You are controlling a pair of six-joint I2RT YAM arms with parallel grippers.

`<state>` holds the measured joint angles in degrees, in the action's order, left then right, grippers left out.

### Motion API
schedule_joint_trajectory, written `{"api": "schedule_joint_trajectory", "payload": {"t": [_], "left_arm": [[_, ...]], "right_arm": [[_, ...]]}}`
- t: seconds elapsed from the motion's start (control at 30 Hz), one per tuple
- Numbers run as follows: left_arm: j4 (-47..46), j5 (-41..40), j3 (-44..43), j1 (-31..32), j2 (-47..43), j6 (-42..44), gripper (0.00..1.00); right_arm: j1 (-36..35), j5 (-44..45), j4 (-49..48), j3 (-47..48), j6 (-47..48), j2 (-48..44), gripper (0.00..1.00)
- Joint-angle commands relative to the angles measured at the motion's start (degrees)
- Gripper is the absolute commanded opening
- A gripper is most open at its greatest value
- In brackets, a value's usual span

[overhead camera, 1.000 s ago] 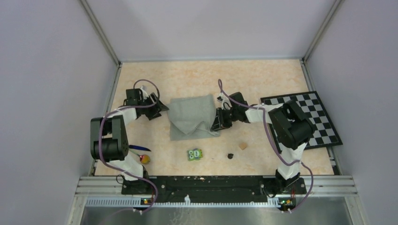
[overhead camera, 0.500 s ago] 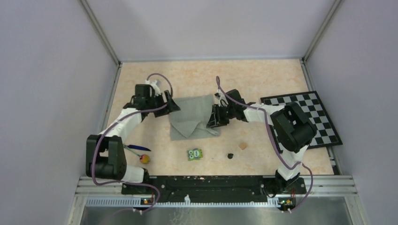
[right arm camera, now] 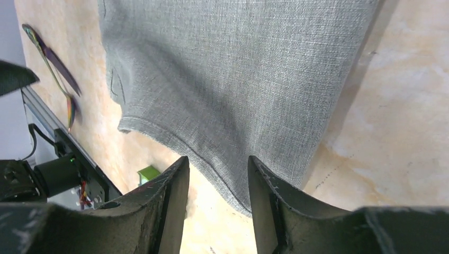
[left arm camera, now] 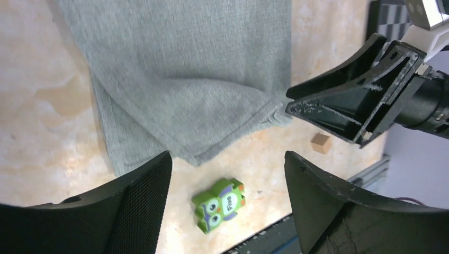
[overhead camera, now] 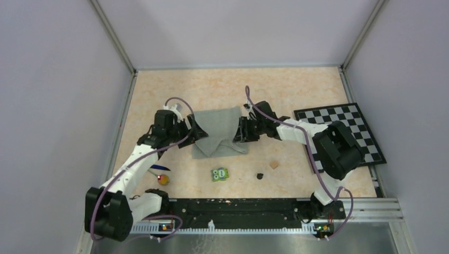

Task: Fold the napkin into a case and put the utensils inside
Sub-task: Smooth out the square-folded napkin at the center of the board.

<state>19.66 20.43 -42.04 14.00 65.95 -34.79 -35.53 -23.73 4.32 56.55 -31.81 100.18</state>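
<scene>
On the beige surface (overhead camera: pixel 296 90) the napkin (overhead camera: pixel 217 129) lies midway, long axis running far edge to near edge, my left hand (overhead camera: pixel 195 129) gaping at its left side, my right hand (overhead camera: pixel 241 131) narrowly parted (clamping nothing, I judge) at its right.

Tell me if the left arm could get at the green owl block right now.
Probably yes. The left gripper is open over the left edge of the napkin, and the green owl block lies just beyond the near edge, toward the arm's base, with nothing between them.
</scene>
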Motion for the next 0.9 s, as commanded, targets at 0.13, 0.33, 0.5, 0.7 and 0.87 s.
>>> {"api": "schedule_joint_trajectory", "payload": {"t": [0.13, 0.33, 0.5, 0.7, 0.87], "left_arm": [[-8.70, 7.61, 6.50, -1.52, -5.80, -10.95, 0.84], [-4.68, 5.48, 1.70, -1.78, -7.66, -4.12, 0.87], [2.91, 1.90, -6.30, -1.78, -10.39, 3.21, 0.87], [3.66, 2.11, -8.48, -1.78, -14.57, 4.34, 0.88], [2.70, 2.61, -7.21, -1.78, -16.37, 4.21, 0.88]], "right_arm": [[-4.43, 13.72, 2.12, -0.72, -4.39, -10.60, 0.56], [-15.48, 19.66, -23.76, -11.38, -17.86, -15.17, 0.67], [-19.79, 23.32, -34.56, -10.59, -26.73, -5.49, 0.67], [-21.33, 32.93, -31.44, -9.46, -28.46, -3.38, 0.66], [-21.34, 32.37, -33.14, -8.82, -28.11, -0.44, 0.65]]}}
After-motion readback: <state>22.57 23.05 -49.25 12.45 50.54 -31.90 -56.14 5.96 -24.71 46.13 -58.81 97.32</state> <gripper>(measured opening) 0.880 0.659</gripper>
